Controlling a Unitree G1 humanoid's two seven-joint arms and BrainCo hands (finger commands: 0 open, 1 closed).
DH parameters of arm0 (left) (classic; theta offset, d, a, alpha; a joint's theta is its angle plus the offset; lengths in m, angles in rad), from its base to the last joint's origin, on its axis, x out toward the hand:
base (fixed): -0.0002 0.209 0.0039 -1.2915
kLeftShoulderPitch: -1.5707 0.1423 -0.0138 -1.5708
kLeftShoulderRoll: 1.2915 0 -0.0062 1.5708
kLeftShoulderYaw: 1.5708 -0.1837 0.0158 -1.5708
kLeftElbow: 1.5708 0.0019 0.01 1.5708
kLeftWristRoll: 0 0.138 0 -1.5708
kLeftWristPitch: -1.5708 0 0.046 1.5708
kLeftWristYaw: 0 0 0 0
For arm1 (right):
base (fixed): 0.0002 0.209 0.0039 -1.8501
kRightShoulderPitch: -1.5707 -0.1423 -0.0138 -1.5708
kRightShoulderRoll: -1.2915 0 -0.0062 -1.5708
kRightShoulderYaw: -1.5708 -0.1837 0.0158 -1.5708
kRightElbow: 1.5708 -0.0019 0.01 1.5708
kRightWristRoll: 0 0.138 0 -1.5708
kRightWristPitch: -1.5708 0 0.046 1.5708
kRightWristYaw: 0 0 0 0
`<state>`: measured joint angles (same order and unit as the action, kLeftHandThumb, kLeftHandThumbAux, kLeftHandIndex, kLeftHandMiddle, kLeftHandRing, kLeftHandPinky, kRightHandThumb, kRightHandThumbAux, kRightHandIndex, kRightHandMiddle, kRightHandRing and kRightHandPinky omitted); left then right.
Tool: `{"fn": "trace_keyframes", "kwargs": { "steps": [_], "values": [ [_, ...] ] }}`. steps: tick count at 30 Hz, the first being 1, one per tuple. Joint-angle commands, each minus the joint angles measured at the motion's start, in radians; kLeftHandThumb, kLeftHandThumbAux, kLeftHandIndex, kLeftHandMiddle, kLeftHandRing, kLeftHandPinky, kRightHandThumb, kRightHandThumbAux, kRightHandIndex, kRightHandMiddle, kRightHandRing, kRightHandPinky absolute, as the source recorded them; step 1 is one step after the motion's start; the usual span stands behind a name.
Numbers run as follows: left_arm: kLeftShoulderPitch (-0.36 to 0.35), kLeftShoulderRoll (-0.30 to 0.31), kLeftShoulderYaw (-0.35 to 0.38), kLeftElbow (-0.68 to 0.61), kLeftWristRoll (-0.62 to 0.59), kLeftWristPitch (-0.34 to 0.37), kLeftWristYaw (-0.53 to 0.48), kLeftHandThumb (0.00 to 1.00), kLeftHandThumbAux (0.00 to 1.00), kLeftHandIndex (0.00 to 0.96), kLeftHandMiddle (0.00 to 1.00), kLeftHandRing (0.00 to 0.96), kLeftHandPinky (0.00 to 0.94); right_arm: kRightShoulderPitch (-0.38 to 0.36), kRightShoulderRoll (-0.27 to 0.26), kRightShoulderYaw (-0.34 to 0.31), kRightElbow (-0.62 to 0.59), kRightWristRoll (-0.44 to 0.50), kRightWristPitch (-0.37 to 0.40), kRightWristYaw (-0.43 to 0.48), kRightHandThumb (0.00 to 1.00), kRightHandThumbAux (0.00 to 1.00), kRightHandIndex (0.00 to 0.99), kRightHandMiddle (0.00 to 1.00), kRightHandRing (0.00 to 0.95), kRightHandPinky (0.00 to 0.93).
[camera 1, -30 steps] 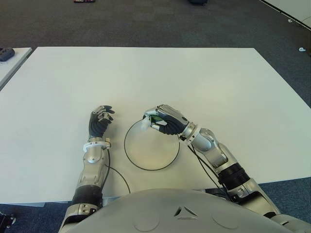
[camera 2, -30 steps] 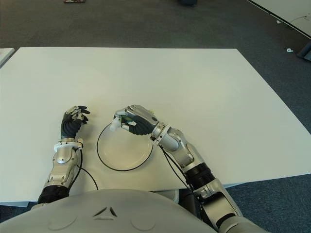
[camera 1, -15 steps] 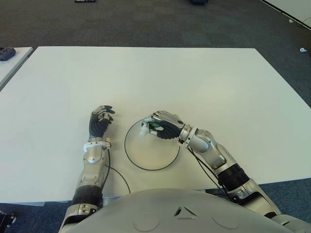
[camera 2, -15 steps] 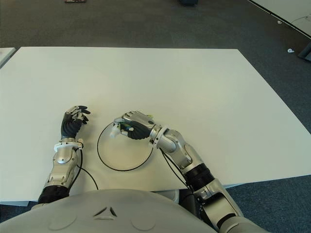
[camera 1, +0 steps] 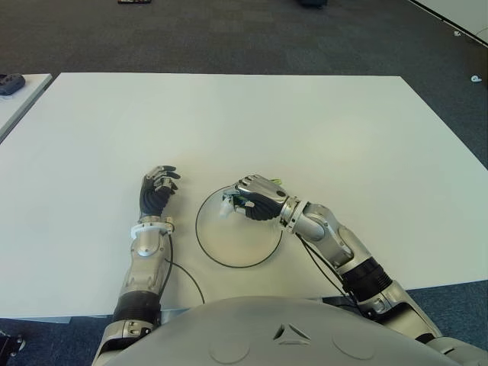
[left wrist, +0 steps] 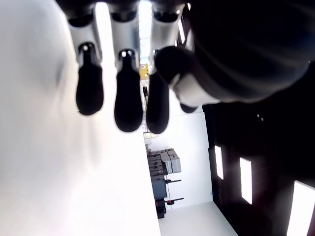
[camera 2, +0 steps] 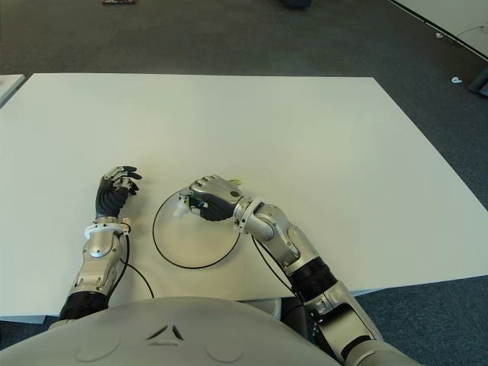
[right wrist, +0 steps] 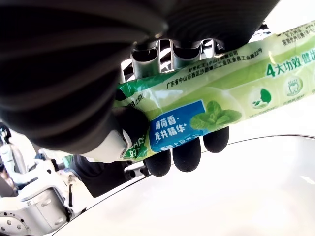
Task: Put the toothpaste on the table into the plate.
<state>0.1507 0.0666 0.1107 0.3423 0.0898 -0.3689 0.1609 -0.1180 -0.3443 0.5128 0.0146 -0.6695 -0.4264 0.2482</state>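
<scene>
A green and white toothpaste tube (right wrist: 206,98) is gripped in my right hand (camera 1: 258,200), fingers curled around it. Its white cap end (camera 1: 226,206) pokes out to the left of the fist. The hand hovers low over the far part of the clear, dark-rimmed plate (camera 1: 229,261), which lies on the white table (camera 1: 305,130) in front of me. The tube's tail shows as a small green tip (camera 1: 276,181) behind the hand. My left hand (camera 1: 156,191) shows to the left of the plate, fingers curled and holding nothing.
A thin black cable (camera 1: 187,276) runs from my left forearm across the table near its front edge. A second white table's corner (camera 1: 15,88) with a dark object shows at the far left. Dark carpet surrounds the table.
My right hand has sunk lower over the plate and shifted slightly toward me with the tube. The left hand has stayed in place.
</scene>
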Motion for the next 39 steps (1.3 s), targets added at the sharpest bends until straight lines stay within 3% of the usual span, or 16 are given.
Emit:
{"fn": "trace_keyframes", "kwargs": {
  "steps": [1,5,10,22,39],
  "values": [
    [0.002,0.005,0.000,0.005,0.010,-0.005,0.006,0.832,0.683,0.396,0.498,0.637,0.620,-0.021,-0.029,0.021,0.003,-0.034,0.023,0.053,0.596,0.624,0.313,0.382,0.363,0.372],
    [0.004,0.005,0.000,0.004,0.007,-0.003,0.003,0.832,0.684,0.395,0.500,0.642,0.632,-0.034,-0.041,0.031,-0.007,-0.064,0.031,0.076,0.498,0.526,0.143,0.146,0.132,0.141],
    [0.000,0.007,0.002,0.013,0.006,-0.015,0.005,0.832,0.684,0.392,0.503,0.644,0.627,-0.038,-0.055,0.028,-0.048,-0.112,0.048,0.086,0.471,0.427,0.028,0.023,0.020,0.022],
    [-0.002,0.006,0.001,0.020,0.005,-0.022,0.005,0.832,0.683,0.394,0.503,0.644,0.623,0.003,-0.043,0.012,-0.094,-0.152,0.090,0.031,0.468,0.210,0.000,0.000,0.000,0.000],
    [-0.004,0.005,0.003,0.026,0.011,-0.016,0.015,0.832,0.683,0.396,0.500,0.629,0.603,0.028,-0.032,0.004,-0.112,-0.105,0.101,0.018,0.413,0.138,0.000,0.000,0.000,0.000]
  ]
}}
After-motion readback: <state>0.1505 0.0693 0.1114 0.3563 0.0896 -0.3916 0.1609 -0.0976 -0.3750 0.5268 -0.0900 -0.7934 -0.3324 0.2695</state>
